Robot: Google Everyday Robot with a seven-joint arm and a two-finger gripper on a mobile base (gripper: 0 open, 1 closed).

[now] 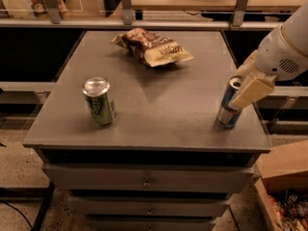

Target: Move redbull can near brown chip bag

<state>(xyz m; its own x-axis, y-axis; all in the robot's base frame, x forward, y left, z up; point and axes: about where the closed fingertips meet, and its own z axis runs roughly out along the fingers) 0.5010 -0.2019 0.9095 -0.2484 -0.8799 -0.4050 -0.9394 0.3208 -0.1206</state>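
Observation:
The redbull can [225, 112] stands upright near the right front corner of the grey table [159, 105]. My gripper [244, 93] reaches in from the right at the can's upper part, and its cream-coloured end overlaps the can's top right side. The brown chip bag [156, 49] lies at the far middle of the table, well away from the can and to its back left.
A wider green can [99, 101] stands upright at the front left of the table. Drawers sit below the tabletop. A cardboard box [284, 167] with packets is on the floor at the lower right. A railed shelf [144, 23] runs behind the table.

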